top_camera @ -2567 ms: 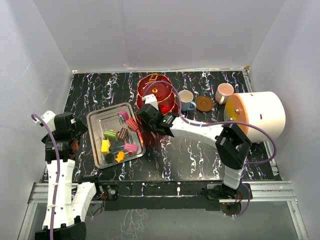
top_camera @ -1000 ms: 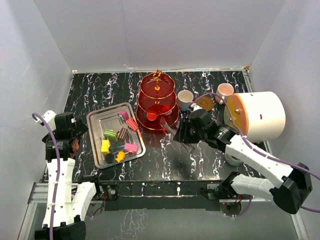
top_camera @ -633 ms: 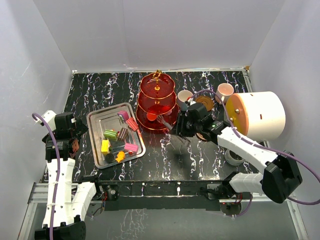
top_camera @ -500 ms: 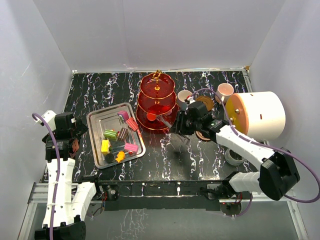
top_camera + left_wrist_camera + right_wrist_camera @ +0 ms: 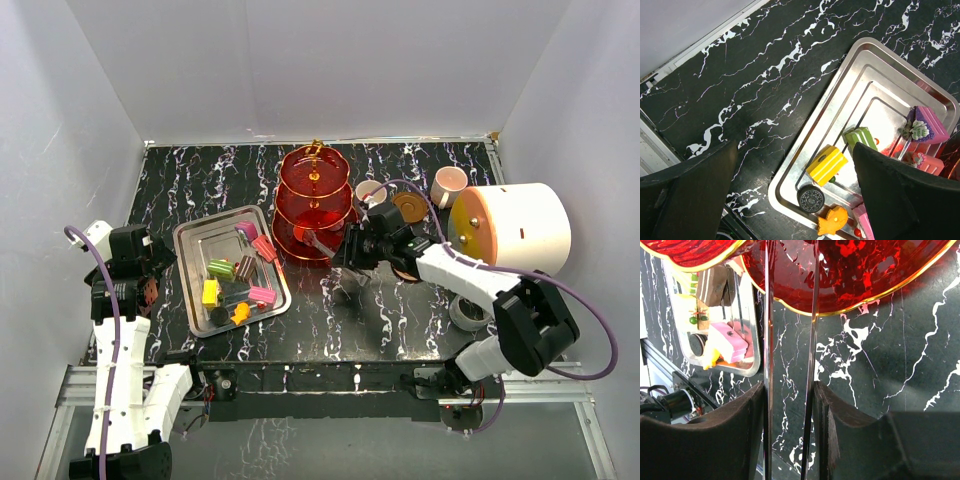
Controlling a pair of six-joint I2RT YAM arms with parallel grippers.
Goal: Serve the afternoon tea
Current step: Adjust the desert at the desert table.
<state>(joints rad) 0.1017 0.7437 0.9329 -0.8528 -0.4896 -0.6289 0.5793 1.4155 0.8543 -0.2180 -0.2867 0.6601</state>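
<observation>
Shows right gripper (image 5: 789, 395) clenched on clear tongs (image 5: 767, 340), tips over bottom tier of three-tier stand (image 5: 313, 195) just beside tray (image 5: 190, 235) holding block sweets (image 5: 262, 295); left gripper (image 5: 795, 147) released. Risks toppling stand through tong pressure on rim.

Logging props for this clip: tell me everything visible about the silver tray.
The silver tray is a rectangular metal dish with a stepped, shiny rim, lying flat on the black marbled table just left of the red three-tier stand. It holds small colourful block sweets. Whether it touches the stand is unclear.
</observation>
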